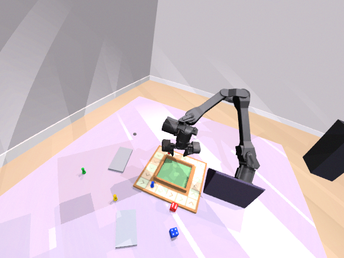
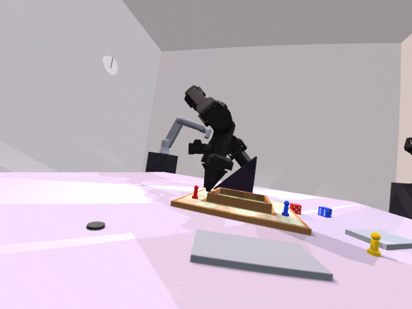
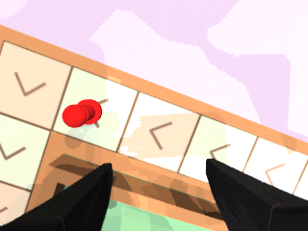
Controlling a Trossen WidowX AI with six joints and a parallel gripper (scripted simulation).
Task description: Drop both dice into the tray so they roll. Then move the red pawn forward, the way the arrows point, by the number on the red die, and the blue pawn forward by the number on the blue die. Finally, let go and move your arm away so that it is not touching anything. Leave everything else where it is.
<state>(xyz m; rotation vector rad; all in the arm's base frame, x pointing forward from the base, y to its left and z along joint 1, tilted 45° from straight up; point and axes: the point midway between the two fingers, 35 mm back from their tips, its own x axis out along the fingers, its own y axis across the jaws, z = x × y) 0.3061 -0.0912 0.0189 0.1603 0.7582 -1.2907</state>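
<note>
Walls (image 1: 236, 50) (image 2: 282, 100) of plain grey stand beyond the pinkish-lilac tabletop (image 1: 94, 222) (image 2: 83, 279).

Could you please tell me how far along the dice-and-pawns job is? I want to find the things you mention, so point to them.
Nothing looks finished: the red die (image 1: 173, 207) (image 2: 295, 208) and blue die (image 1: 173, 232) (image 2: 324, 212) lie outside the tray (image 1: 169, 184) (image 2: 238, 201). Nothing is in hand; the open gripper (image 1: 178, 154) (image 2: 208, 190) (image 3: 159, 167) hovers near the red pawn (image 3: 75, 115) (image 2: 195, 192). Both drops, both pawn moves, including the blue pawn's (image 1: 152, 184) (image 2: 286, 208), and clearing the arm appear left.
</note>
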